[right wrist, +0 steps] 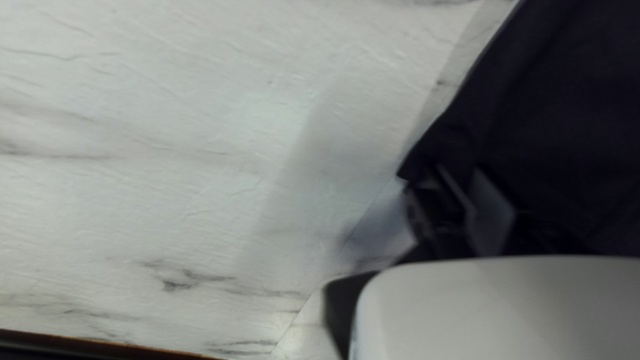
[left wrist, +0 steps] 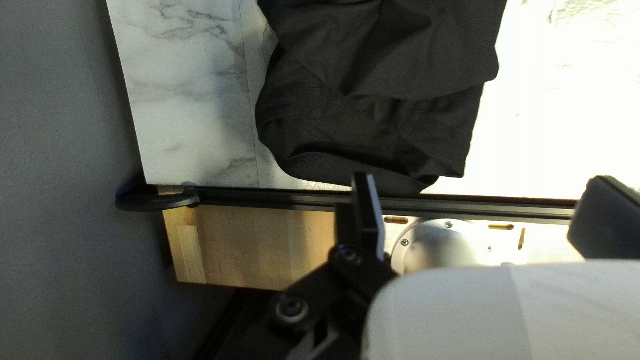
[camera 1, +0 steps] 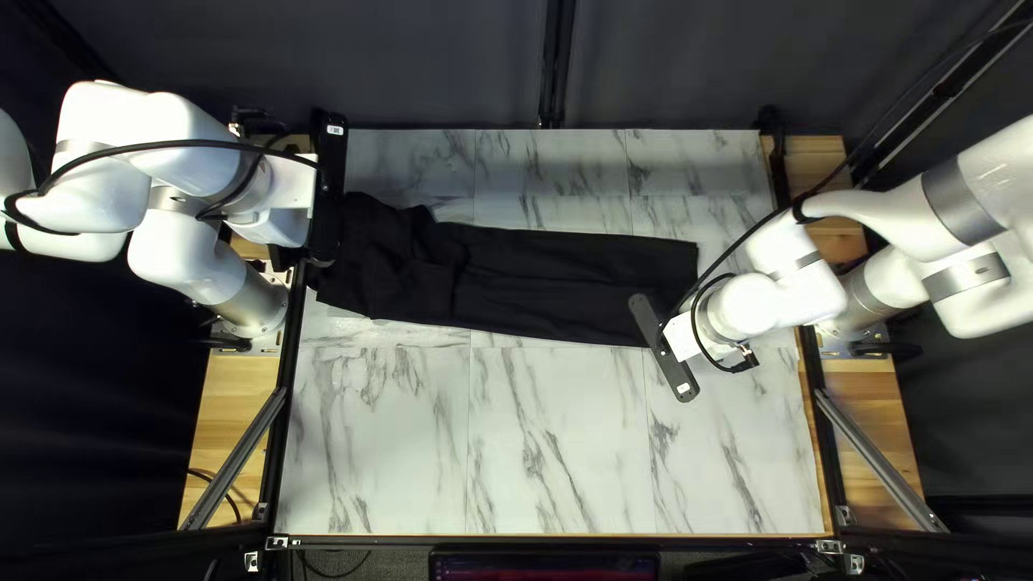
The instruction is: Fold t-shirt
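A black cloth t-shirt (camera 1: 570, 282) is laid in a long strip on the white bench (camera 1: 560, 430) with grey marble lines, nearer the far edge than the near one. Its long side runs from left to right in the top left view, with the right end tipped a little toward the near edge. The left end is bunched up in big, soft folds, and the right end is spread flat and cut off straight. Which end is the neck cannot be told.

The near corner of the flat end is pinched by the right end effector (camera 1: 681, 337), whose two black fingers (right wrist: 493, 210) are brought close together with cloth between them. The left end effector (camera 1: 293, 185) is held by the bunched end, at the bench's left edge. Its fingers (left wrist: 368, 210) are spread wide, and in the left wrist view the bunched cloth is seen just ahead of them, not between them.

The bench is edged at its left side by a black metal rail (left wrist: 280, 199), and pale brown wood (left wrist: 260, 243) is seen past it. The far edge is backed by a dark curtain (camera 1: 430, 65).
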